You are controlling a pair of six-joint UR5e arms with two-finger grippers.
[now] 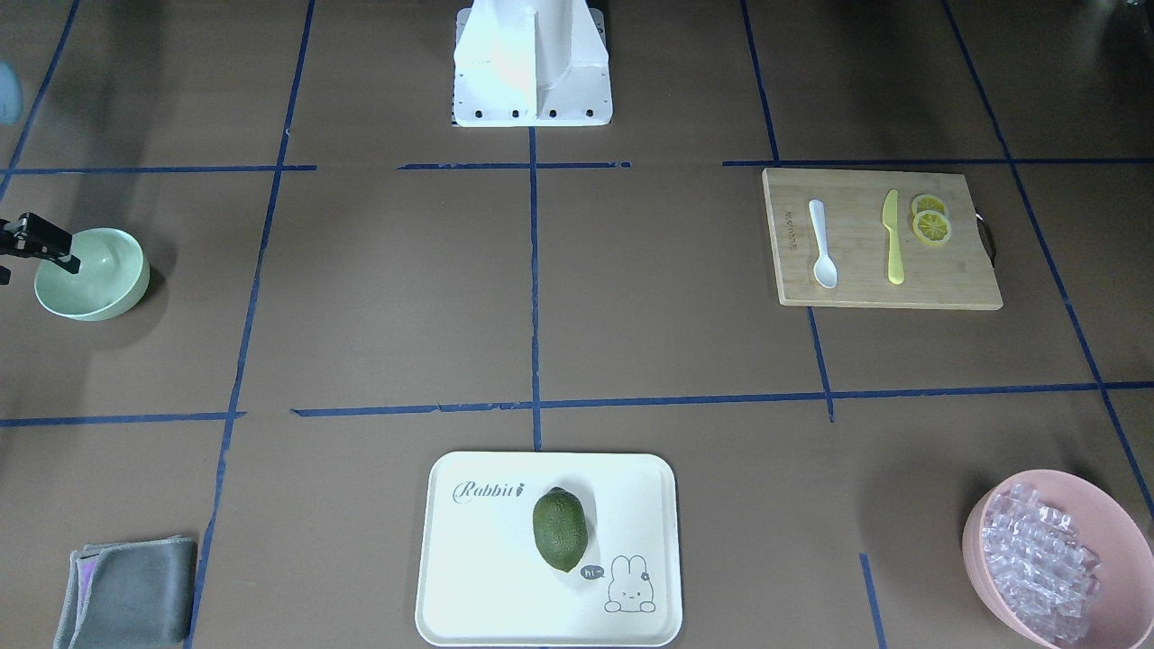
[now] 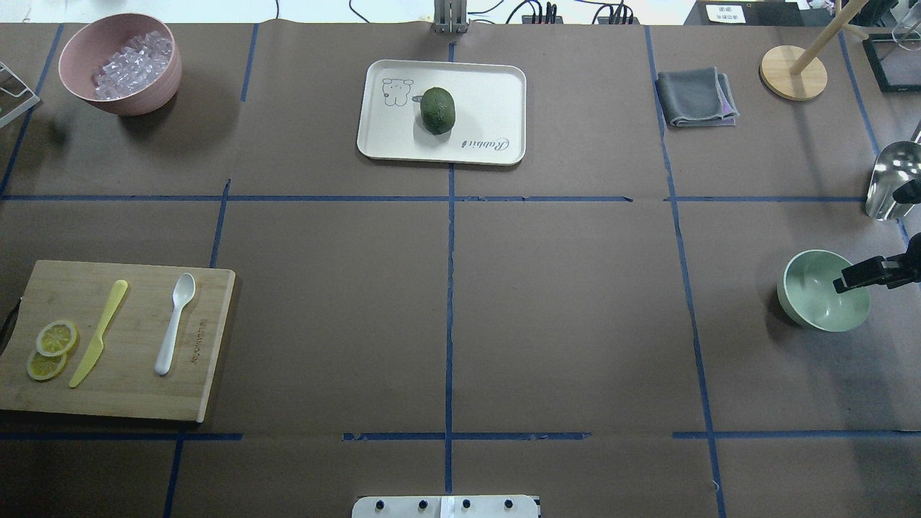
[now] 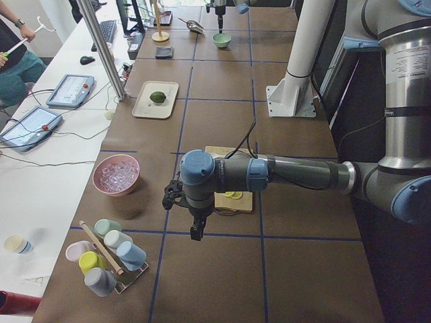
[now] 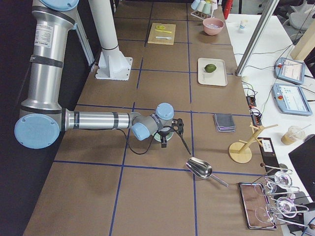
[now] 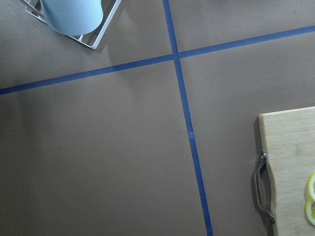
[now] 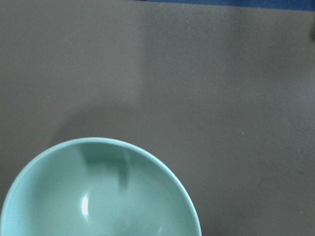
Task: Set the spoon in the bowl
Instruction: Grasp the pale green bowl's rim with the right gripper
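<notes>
The white spoon (image 1: 822, 245) (image 2: 175, 324) lies on a wooden cutting board (image 1: 947, 279) (image 2: 129, 403), beside a yellow knife (image 2: 101, 331). The mint-green bowl (image 1: 95, 270) (image 2: 820, 291) (image 6: 98, 196) stands empty at the table's other end. My right gripper (image 1: 68, 261) (image 2: 845, 282) hovers over the bowl's outer rim; it looks open and empty. My left gripper (image 3: 195, 232) shows only in the exterior left view, above the table just beyond the board's handle end (image 5: 263, 187); I cannot tell if it is open or shut.
Lemon slices (image 2: 54, 345) lie on the board. A pink bowl (image 2: 72, 79) of ice-like pieces, a white tray (image 2: 489, 93) with a green fruit (image 2: 437, 110), a grey cloth (image 2: 694, 97), a metal scoop (image 2: 892, 180) and a cup rack (image 3: 108, 256) stand around.
</notes>
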